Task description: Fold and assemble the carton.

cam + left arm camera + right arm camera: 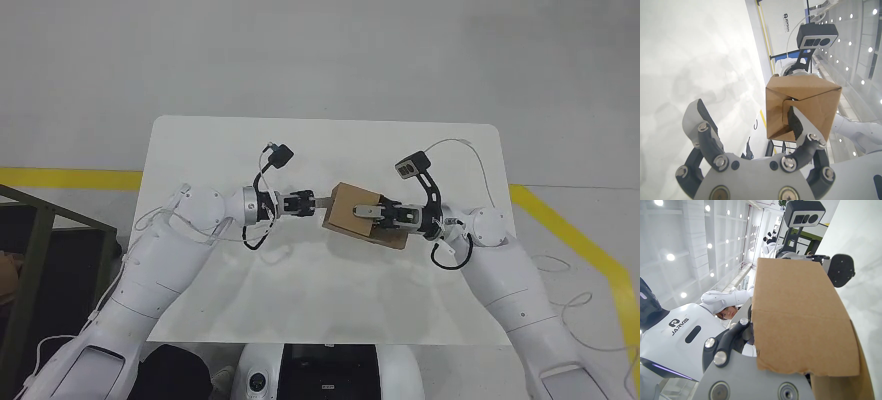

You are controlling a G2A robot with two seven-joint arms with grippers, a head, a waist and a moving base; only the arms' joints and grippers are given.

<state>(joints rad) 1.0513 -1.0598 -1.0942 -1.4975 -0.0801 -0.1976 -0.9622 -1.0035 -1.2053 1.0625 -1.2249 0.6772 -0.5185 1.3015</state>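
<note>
A brown carton (360, 214) is held above the middle of the white table (230, 150), between my two arms. My right gripper (374, 212) is shut on the carton; one finger lies along its top face and the carton (798, 313) hides the other. My left gripper (745, 106) is open at the carton's other end. One of its fingers (796, 121) presses on the small rounded tuck flap of the carton (810, 106), and the other finger (703, 113) hangs free over the table. That end's flaps are folded in.
The white table has bare surface on all sides of the carton. A dark green frame (40, 235) stands off the table's left side, and yellow floor lines (70, 178) run past both ends.
</note>
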